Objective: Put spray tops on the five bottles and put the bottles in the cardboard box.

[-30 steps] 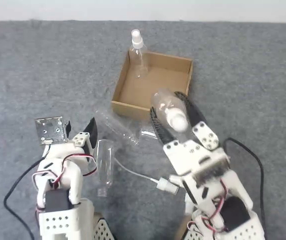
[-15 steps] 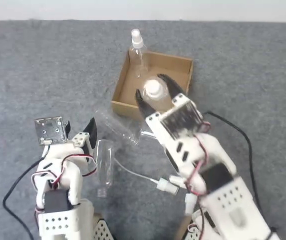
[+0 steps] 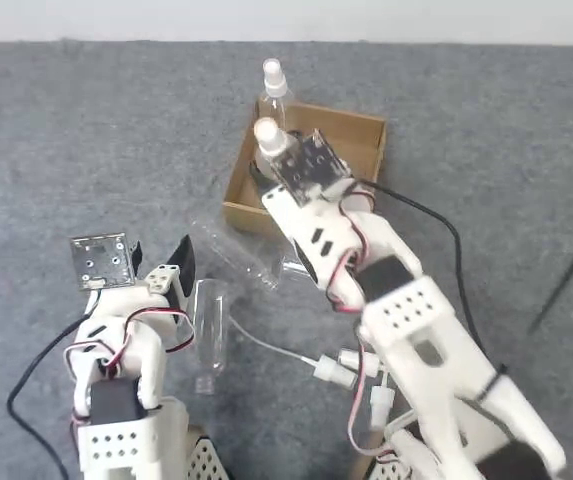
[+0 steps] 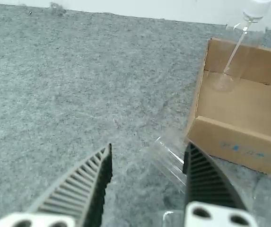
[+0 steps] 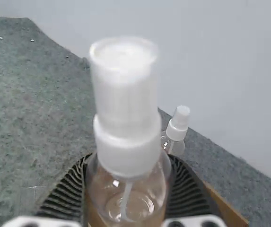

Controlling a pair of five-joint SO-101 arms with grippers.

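My right gripper [image 3: 274, 168] is shut on a clear bottle [image 3: 268, 143] with a white spray top, held upright over the near left part of the cardboard box [image 3: 361, 135]. In the right wrist view the held bottle [image 5: 126, 156] stands between the black fingers [image 5: 69, 194]. A second capped bottle [image 3: 275, 95] [image 5: 175, 126] stands in the box's far left corner. Three uncapped clear bottles [image 3: 209, 330] [image 3: 238, 257] lie on the carpet in front of the box. My left gripper [image 3: 161, 265] [image 4: 144, 189] hangs open near them, holding nothing.
Loose white spray tops [image 3: 334, 371] [image 3: 379, 405] with thin tubes lie on the carpet beside the right arm's base. The left wrist view looks at the box's near wall [image 4: 239, 142] and parts of three lying bottles [image 4: 170, 158]. Grey carpet stretches to the left.
The right arm has swung forward and left with the bottle, from in front of the box to over it, turning the bottle upright. The left arm has not moved.
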